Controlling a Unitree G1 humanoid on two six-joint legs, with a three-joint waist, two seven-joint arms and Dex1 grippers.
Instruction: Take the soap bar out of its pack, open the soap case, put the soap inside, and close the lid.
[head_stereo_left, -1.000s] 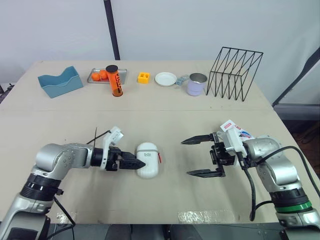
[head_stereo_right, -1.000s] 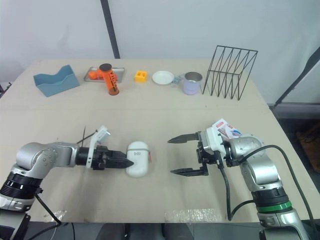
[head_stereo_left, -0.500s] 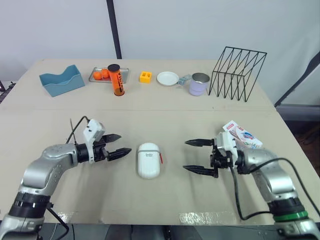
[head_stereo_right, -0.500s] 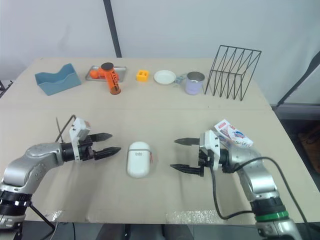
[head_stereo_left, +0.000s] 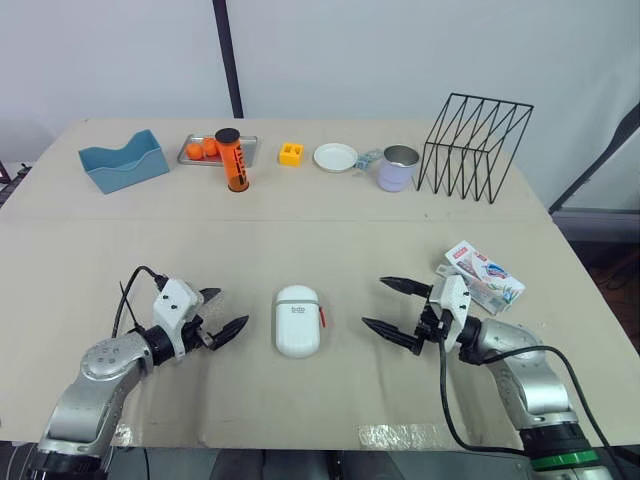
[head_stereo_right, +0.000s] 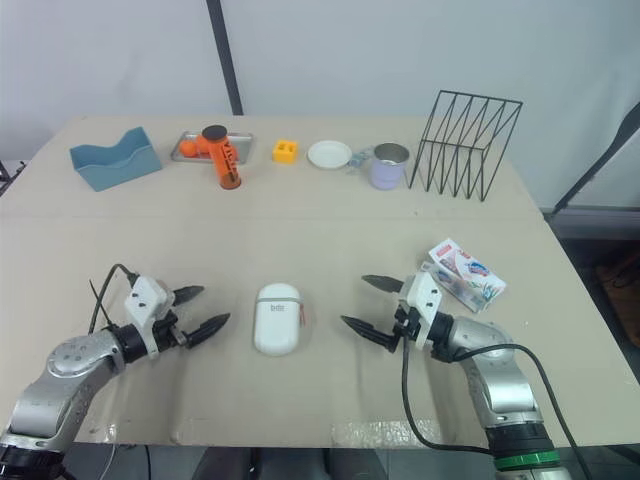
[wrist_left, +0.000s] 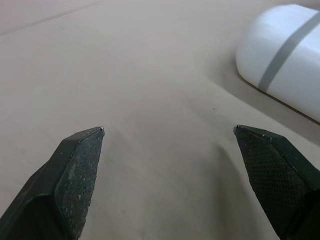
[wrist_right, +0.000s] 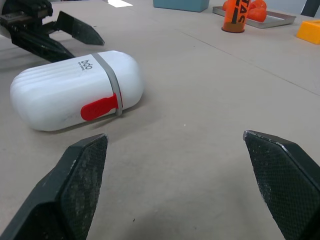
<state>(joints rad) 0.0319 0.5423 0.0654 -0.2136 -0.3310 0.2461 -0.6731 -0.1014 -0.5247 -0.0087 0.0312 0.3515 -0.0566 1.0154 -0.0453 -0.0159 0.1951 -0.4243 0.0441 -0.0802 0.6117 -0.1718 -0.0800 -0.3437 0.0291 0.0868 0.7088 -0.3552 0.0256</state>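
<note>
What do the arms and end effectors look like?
Both arms are silver-grey with black joints. The left end effector and right end effector each have a white mount and two black, pointed fingers with cross-hatched pads. Black cables loop off both wrists; a green ring bands the right forearm.

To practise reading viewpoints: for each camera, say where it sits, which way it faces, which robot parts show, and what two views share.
Left and right eye: on the head, facing forward and down over the table; the left gripper and right gripper show, open, either side of the soap case.
Left wrist: on that wrist, looking along its fingers, low over the table, towards the soap case.
Right wrist: along its fingers towards the soap case, left gripper beyond.
Shared: both wrist views show the soap case.
</note>
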